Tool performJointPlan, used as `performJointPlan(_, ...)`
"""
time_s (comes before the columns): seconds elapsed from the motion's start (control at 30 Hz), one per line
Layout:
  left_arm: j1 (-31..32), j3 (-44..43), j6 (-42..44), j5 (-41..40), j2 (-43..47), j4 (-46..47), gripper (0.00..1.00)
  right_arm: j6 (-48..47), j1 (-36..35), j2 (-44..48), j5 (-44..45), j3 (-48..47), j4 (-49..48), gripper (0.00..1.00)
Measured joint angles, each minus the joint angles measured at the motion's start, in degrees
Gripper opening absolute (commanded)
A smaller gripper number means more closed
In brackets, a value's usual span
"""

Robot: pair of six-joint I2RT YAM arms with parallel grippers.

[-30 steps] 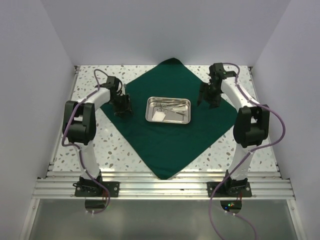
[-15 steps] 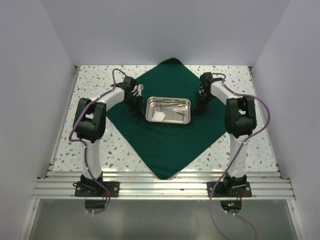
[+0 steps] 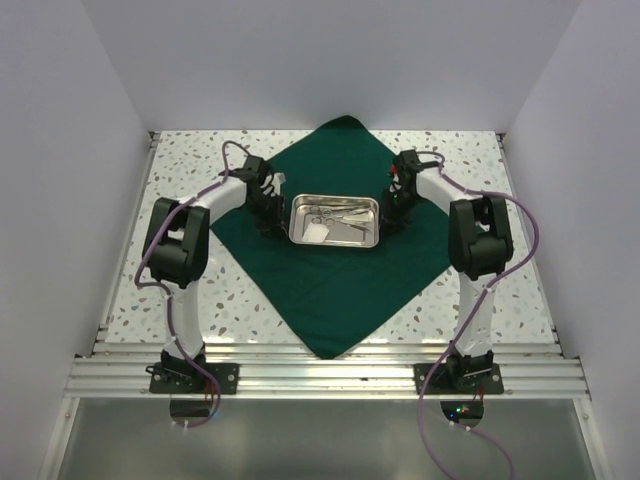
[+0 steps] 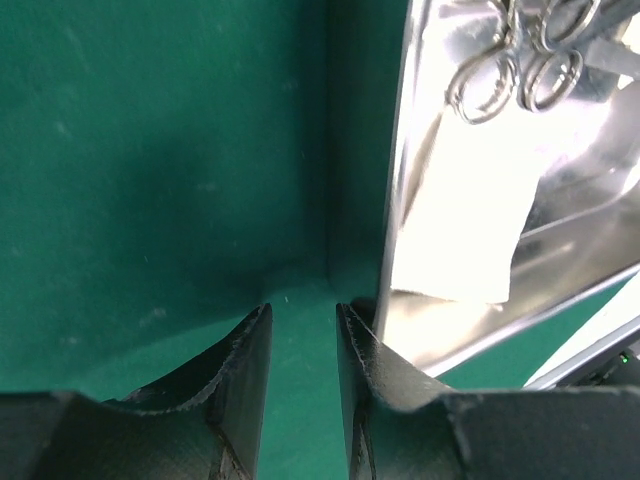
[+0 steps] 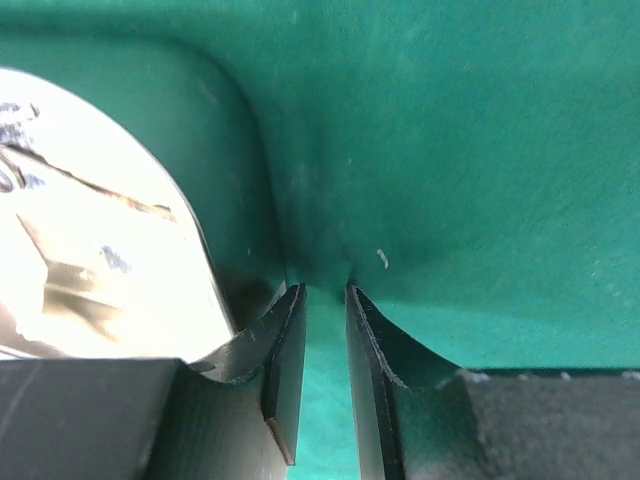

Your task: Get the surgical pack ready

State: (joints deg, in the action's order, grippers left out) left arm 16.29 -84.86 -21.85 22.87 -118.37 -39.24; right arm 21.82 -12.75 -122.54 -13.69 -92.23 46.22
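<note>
1. My left gripper (image 4: 302,335) is down on the plain dark green matte cloth drape (image 3: 330,290), jaws drawn in to a narrow slot. In the left wrist view, cloth lies flat beneath that slot, so I'm reading it as pinching nothing.
2. Its inner finger (image 4: 365,400) sits just beside the left rim of the small shiny rectangular steel tray (image 3: 360,237). I can't tell if it touches the metal.
3. My right gripper (image 5: 323,305) is the same story: a narrow gap, tips pressed into the drape. The cloth lies flat beneath the slot, so nothing is nipped between the fingers.
4. It sits just beside the tray's right end. The tray's rounded corner shows at the left of the right wrist view.
5. Where things lie: the drape is spread as a diamond on the white speckled table (image 3: 250,310), and the tray rests on it near the middle, between the two grippers.
6. The count: one drape, one tray.
7. Inside the tray are steel scissor-like instruments (image 3: 345,213). I see four finger rings in the left wrist view, which looks like two instruments, though the glare makes that unsure.
8. One white gauze piece (image 4: 460,240) lies flat on the tray floor near its left end.
9. Two arms and two grippers, one on each side of the tray.
</note>
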Motion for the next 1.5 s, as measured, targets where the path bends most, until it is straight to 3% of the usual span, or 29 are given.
performJointPlan(1.37, -0.04, 2.51, 1.95, -1.05, 2.89, -1.46, 0.33, -0.17, -3.37, 2.32, 2.21, 0.90, 1.07, 0.29)
performJointPlan(1.5, -0.04, 3.04, 2.01, -1.68, 3.39, -1.68, 0.47, -0.13, -3.39, 2.51, 2.71, 1.01, 1.16, 0.30)
